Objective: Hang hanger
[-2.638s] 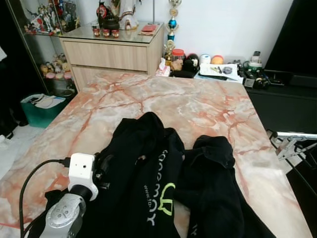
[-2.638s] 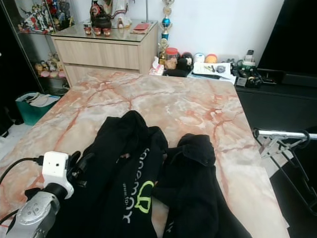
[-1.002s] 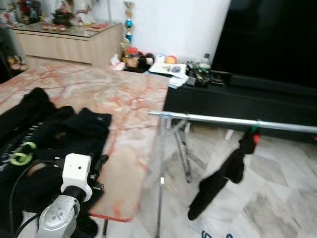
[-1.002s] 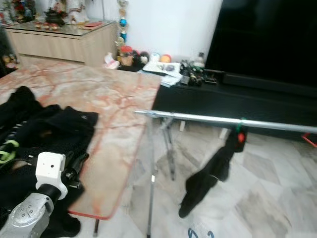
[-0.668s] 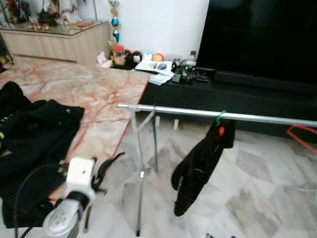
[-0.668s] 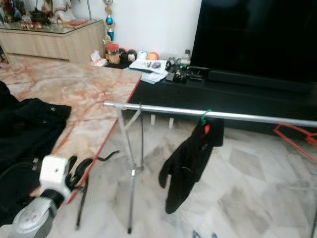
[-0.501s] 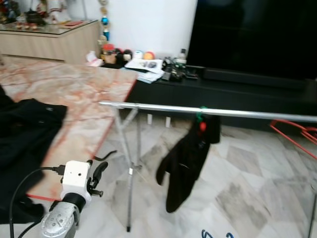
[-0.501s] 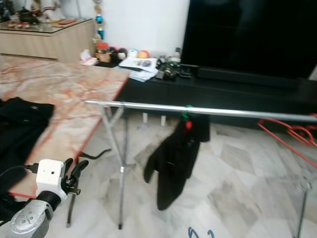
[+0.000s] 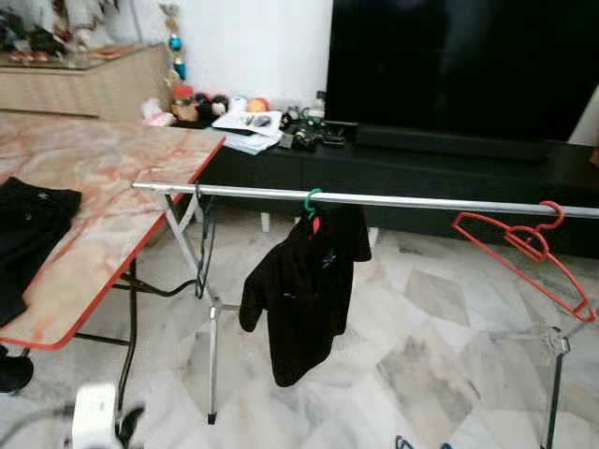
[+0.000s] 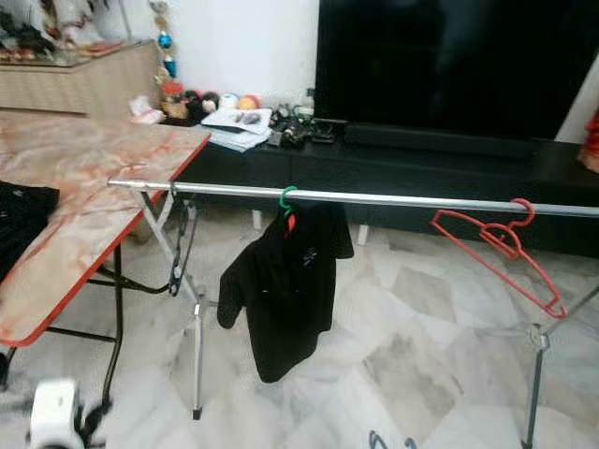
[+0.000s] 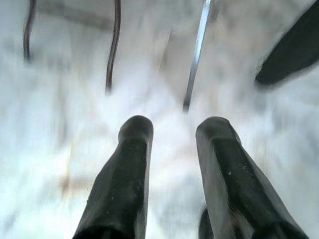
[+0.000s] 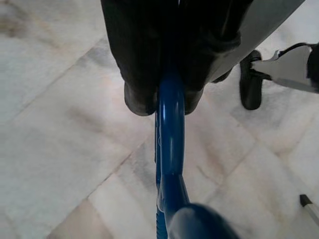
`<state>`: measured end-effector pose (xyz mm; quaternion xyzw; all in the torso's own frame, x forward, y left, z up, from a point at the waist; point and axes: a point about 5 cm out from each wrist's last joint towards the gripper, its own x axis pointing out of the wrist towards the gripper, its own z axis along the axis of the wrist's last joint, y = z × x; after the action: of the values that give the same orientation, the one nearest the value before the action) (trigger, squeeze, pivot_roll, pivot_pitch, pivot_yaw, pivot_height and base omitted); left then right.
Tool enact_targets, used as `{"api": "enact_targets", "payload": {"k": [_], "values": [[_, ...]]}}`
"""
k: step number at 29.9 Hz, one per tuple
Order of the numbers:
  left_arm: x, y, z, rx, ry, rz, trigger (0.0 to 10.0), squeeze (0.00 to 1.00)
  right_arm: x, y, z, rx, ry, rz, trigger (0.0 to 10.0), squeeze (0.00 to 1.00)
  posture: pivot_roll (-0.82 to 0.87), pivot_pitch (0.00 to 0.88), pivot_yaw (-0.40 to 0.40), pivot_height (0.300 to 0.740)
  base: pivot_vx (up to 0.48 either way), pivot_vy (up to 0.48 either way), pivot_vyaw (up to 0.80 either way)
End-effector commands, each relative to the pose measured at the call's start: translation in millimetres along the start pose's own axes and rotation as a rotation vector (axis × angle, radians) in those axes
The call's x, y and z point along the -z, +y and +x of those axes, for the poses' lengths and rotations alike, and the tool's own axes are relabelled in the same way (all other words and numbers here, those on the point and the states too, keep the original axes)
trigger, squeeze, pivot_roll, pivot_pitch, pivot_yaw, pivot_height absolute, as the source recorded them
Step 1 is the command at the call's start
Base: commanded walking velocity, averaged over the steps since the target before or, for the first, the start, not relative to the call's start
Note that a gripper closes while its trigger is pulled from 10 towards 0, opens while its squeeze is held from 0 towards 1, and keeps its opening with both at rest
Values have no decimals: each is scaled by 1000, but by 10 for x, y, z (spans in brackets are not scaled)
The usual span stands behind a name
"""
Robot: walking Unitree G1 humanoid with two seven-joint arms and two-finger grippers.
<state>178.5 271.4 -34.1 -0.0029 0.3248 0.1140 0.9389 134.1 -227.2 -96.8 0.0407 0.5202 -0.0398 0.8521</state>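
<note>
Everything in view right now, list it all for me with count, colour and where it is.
rail: one, silver, across the room on stands
shirt: one, black, hanging from the rail on a green hook
red hanger: one, bare, on the rail's right part
table: one, pink marble, left
dark clothing: black, on the table
TV: one, black, behind
blue hanger: one, in the right gripper
left gripper: open, above the floor
</note>
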Motion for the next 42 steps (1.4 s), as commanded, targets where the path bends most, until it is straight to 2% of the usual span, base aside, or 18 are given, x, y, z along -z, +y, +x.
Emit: {"api": "enact_targets", "payload": {"k": [1, 2, 3, 5, 7, 13, 19, 20, 21, 22, 23, 26, 27, 29, 32, 35, 37, 42], "values": [[430, -31, -76, 16, 166, 36, 10000, 0, -44, 23, 8, 15, -39, 29, 10000, 0, 191, 0, -7, 740, 0, 0, 0], [562, -52, -117, 25, 215, 35, 10000, 0, -49, 18, 7, 23, -49, 37, 10000, 0, 185, 0, -7, 740, 0, 0, 0], [562, -52, -117, 25, 215, 35, 10000, 0, -49, 18, 7, 23, -49, 37, 10000, 0, 185, 0, -7, 740, 0, 0, 0], [811, -101, -199, 18, 298, 8, 10000, 0, -85, 1, 0, 48, -101, 55, 10000, 0, 190, 0, -18, 740, 0, 0, 0], [927, -135, -250, 2, 339, -13, 10000, 0, -114, -2, -6, 54, -145, 75, 10000, 0, 190, 0, -23, 740, 0, 0, 0], [954, -145, -247, 13, 335, -6, 10000, 0, -145, 13, -15, 50, -200, 90, 10000, 0, 228, 0, -45, 740, 0, 0, 0], [918, 37, -236, 9, 337, 64, 10000, 0, -153, 61, -12, 42, -220, 67, 10000, 0, 258, 0, -77, 740, 0, 0, 0], [929, 128, -259, -14, 347, 58, 10000, 0, -165, 78, -13, 35, -238, 83, 10000, 0, 262, 0, -88, 740, 0, 0, 0], [929, 128, -259, -14, 347, 58, 10000, 0, -165, 78, -13, 35, -238, 83, 10000, 0, 262, 0, -88, 740, 0, 0, 0], [955, 251, -303, -56, 359, 29, 10000, 0, -180, 93, -14, 27, -258, 107, 10000, 0, 263, 0, -99, 740, 0, 0, 0], [964, 288, -318, -70, 363, 19, 10000, 0, -186, 98, -14, 25, -264, 113, 10000, 0, 264, 0, -103, 740, 0, 0, 0], [1033, 396, -396, -99, 393, -3, 10000, 0, -843, 347, 6, -22, -455, 74, 10000, 0, 266, 0, -106, 740, 0, 0, 0], [1033, 396, -396, -99, 393, -3, 10000, 0, -843, 347, 6, -22, -455, 74, 10000, 0, 266, 0, -106, 740, 0, 0, 0], [1138, 455, -493, -110, 436, -16, 10000, 0, -1169, 379, -43, -17, -561, 74, 10000, 0, 257, 0, -75, 740, 0, 0, 0], [1175, 453, -520, -90, 463, 11, 10000, 0, -1300, 256, -85, 25, -611, 141, 10000, 0, 255, 0, -43, 740, 0, 0, 0], [1165, 488, -526, -79, 467, 33, 10000, 0, -1353, 208, -105, 44, -634, 166, 10000, 0, 246, 0, -15, 740, 0, 0, 0], [1147, 542, -532, -82, 466, 45, 10000, 0, -1371, 201, -115, 55, -651, 191, 10000, 0, 236, 0, -2, 740, 0, 0, 0], [1115, 619, -537, -86, 469, 69, 10000, 0, -1342, 224, -115, 69, -658, 183, 10000, 0, 198, 0, 15, 740, 0, 0, 0]]}}
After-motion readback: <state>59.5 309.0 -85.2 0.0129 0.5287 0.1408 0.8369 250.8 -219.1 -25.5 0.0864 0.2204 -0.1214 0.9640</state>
